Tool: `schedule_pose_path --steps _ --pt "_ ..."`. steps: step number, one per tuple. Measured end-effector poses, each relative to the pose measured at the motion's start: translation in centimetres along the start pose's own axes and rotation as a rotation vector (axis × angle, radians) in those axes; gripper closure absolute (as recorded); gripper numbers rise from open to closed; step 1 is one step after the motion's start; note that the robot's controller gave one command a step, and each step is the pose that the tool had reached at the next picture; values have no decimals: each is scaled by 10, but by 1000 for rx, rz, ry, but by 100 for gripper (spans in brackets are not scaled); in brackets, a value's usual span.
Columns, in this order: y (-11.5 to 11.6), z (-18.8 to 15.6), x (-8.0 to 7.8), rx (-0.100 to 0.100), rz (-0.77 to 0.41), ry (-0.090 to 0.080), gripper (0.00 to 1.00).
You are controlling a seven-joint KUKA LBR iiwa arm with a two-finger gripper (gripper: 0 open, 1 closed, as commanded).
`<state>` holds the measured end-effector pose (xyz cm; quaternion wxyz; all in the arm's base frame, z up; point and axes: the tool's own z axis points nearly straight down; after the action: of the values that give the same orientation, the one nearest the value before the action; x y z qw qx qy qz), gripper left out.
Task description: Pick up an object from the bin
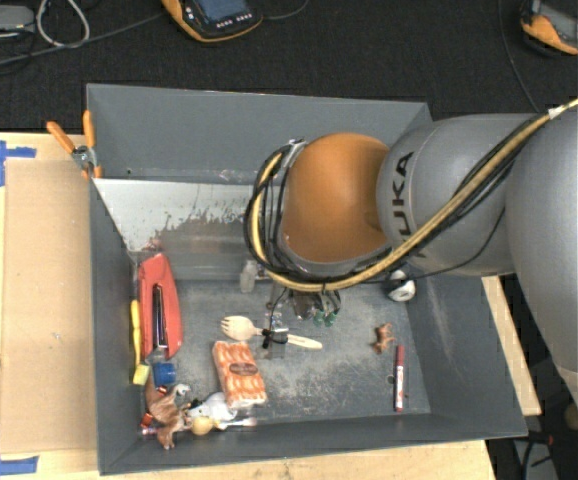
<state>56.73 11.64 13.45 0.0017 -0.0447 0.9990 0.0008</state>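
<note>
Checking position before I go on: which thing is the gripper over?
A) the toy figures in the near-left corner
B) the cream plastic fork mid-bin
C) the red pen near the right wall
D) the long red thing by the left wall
B: the gripper hangs over the handle of the cream plastic fork in the middle of the bin floor.

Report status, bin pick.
Claw over cream fork, mid-bin. Grip unconfirmed. Orange striped block close beside fork, toward the near wall.
</note>
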Motion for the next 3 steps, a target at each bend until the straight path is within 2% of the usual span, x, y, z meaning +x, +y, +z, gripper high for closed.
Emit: schedule_pose_path --steps 1,2,3 --pt "-34 25 -7 0 89 8 0" --pt "-67 67 -5 -1 57 4 0" --pt "-63 64 8 -2 155 2 100"
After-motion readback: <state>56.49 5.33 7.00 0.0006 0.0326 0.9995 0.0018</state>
